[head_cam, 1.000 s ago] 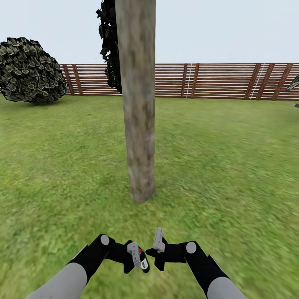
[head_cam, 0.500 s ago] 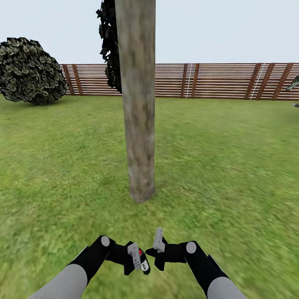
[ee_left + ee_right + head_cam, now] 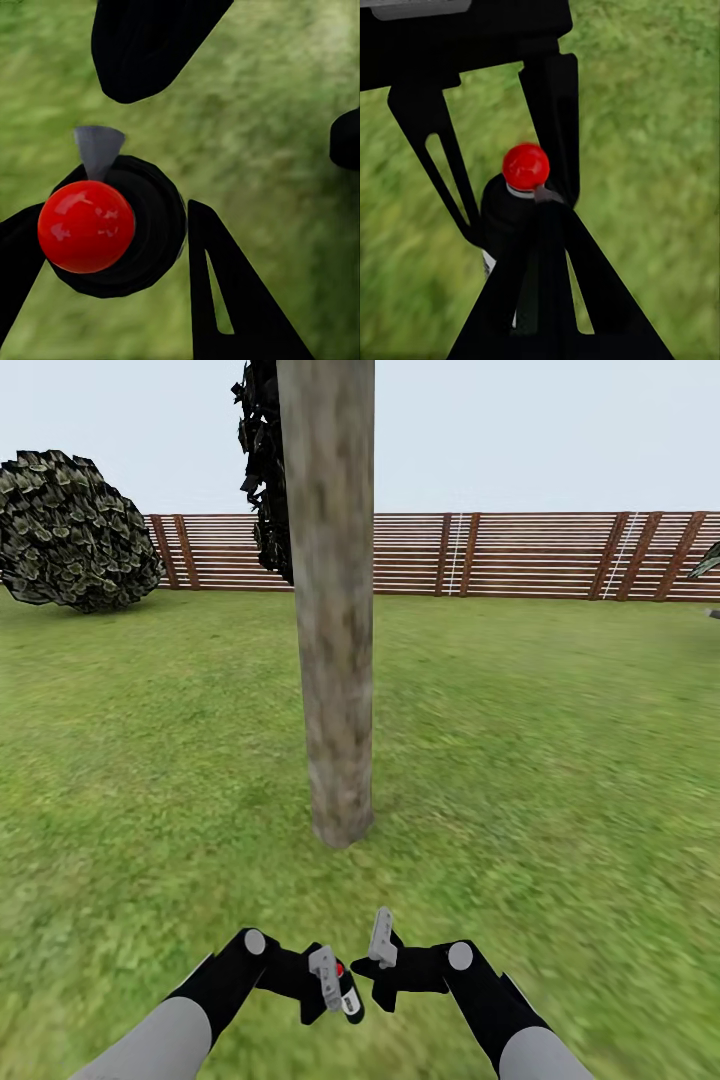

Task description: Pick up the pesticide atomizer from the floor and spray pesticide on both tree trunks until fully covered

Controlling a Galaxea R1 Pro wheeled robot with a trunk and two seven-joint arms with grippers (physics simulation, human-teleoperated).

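The pesticide atomizer, a black bottle with a round red cap, sits between the two fingers of the left gripper, low in the head view at about 6 o'clock. In the left wrist view the red cap and a small grey nozzle face the camera, with the black fingers on both sides of the bottle; the gripper is closed around the bottle. The right gripper is just beside it, toward 3 o'clock from the left one, and a light grey block on its wrist points up. In the right wrist view the atomizer is just ahead of the right fingers and the left gripper's black fingers stand beside it; I cannot tell if the right gripper is open or closed. Both arms are black near the wrist and grey nearer the body. Ahead, at 12 o'clock, the tree trunk rises straight from the grass lawn, pale grey-beige with brown marks. A dark narrow tree shows behind it. At about 10 o'clock is a round dark bush. The brown slatted fence closes the lawn in the back.
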